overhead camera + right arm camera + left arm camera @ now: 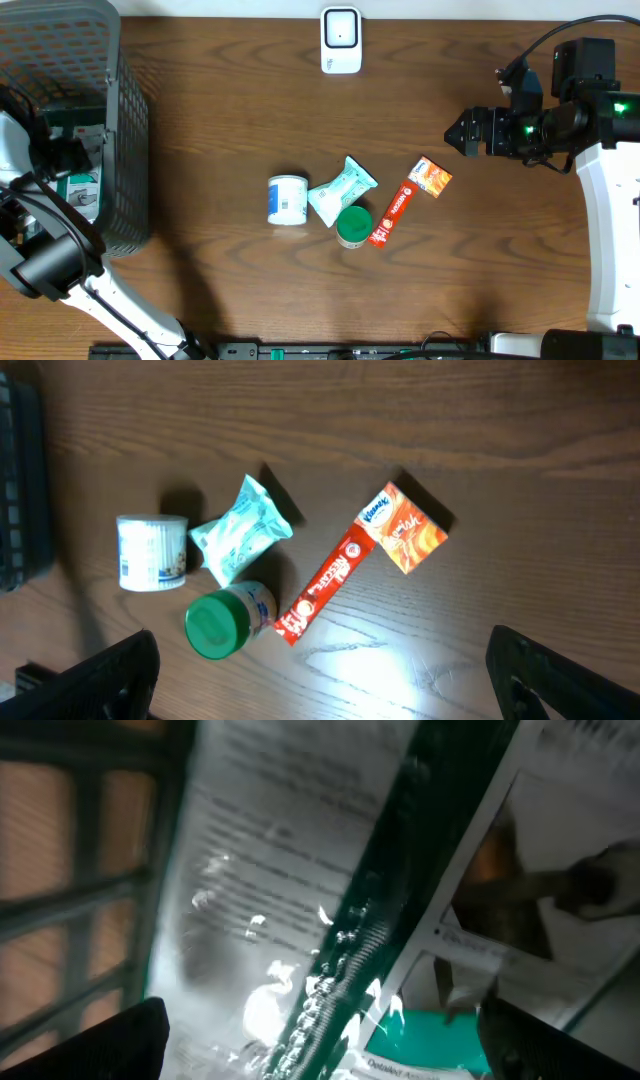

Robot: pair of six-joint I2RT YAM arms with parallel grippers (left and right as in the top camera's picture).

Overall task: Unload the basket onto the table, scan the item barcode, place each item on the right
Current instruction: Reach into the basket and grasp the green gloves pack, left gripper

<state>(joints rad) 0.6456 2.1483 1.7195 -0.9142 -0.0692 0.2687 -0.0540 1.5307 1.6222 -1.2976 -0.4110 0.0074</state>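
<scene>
Several items lie mid-table: a white tub (288, 200), a teal packet (341, 189), a green-lidded bottle (353, 225), a red stick pack (393, 213) and an orange tissue pack (431, 177). The right wrist view shows the same bottle (225, 622) and red stick pack (325, 586). My right gripper (458, 132) hovers right of them, open and empty (320, 670). My left gripper (320, 1045) is down inside the basket (128, 120), open, close over a white printed bag (270, 890) with a dark green strip. A white scanner (341, 40) stands at the far edge.
The grey mesh basket fills the table's left side and holds boxed goods (82, 188). In the left wrist view its wall (70, 870) stands at the left, with a white and teal panel on the bag.
</scene>
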